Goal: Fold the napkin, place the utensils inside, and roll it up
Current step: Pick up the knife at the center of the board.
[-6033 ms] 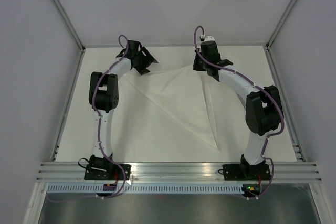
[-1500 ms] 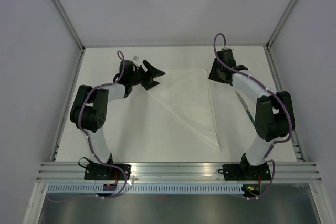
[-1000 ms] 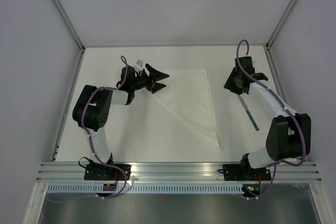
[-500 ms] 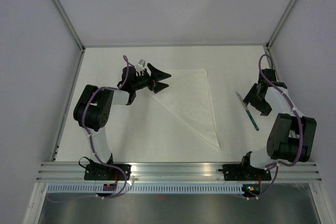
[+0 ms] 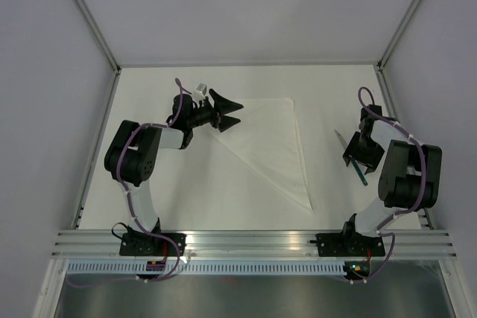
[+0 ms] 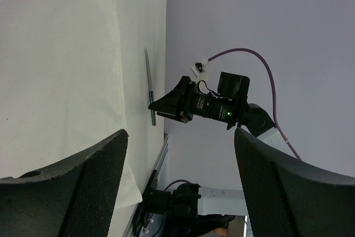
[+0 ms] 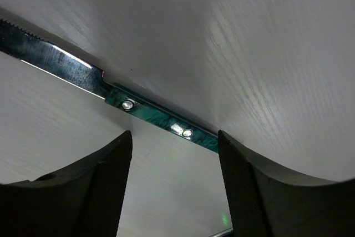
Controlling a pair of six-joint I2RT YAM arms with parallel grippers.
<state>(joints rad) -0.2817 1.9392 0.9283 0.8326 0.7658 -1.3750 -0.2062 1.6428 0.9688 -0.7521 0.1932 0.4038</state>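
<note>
White tabletop (image 5: 186, 184), top view: thin white cloth napkin (image 5: 272, 139) lies folded in a triangle just ahead of the left gripper (image 5: 238, 112), jaws wide, holding nothing. Right gripper (image 5: 359, 153) sits over the slim steel knife with teal-green handle (image 5: 362, 176).

Left wrist: fingers (image 6: 83, 192) spread, cloth ahead.

Right wrist: fingers (image 7: 94, 192) apart, handle (image 7: 161, 121) spanning the gap, apparently untouched.

Knife looks stiff, thin and slick, and it's lying flat. You'd pinch the handle across its edges.
</note>
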